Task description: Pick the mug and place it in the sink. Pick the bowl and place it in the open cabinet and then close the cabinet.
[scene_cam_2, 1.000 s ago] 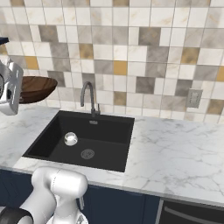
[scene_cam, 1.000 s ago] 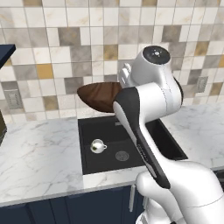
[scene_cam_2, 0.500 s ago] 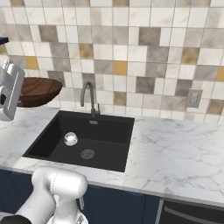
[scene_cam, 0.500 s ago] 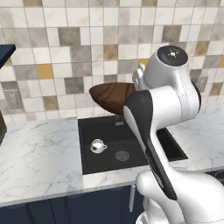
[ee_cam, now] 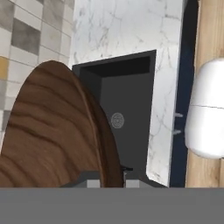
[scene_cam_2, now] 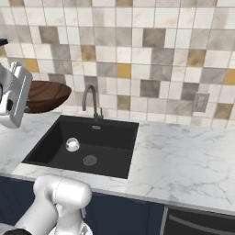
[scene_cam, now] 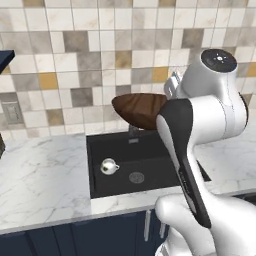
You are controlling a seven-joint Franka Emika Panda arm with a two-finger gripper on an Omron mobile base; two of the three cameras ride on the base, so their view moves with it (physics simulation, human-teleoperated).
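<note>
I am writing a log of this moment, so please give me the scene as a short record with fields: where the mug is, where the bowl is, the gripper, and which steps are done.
mug: on the floor of the sink, left of the drain
sink: black basin set in white marble, tap at the back
bowl: in the air above the sink, held by its rim
gripper: shut on the bowl's rim
done: mug placed in the sink
not yet done: bowl into the cabinet; closing the cabinet
</note>
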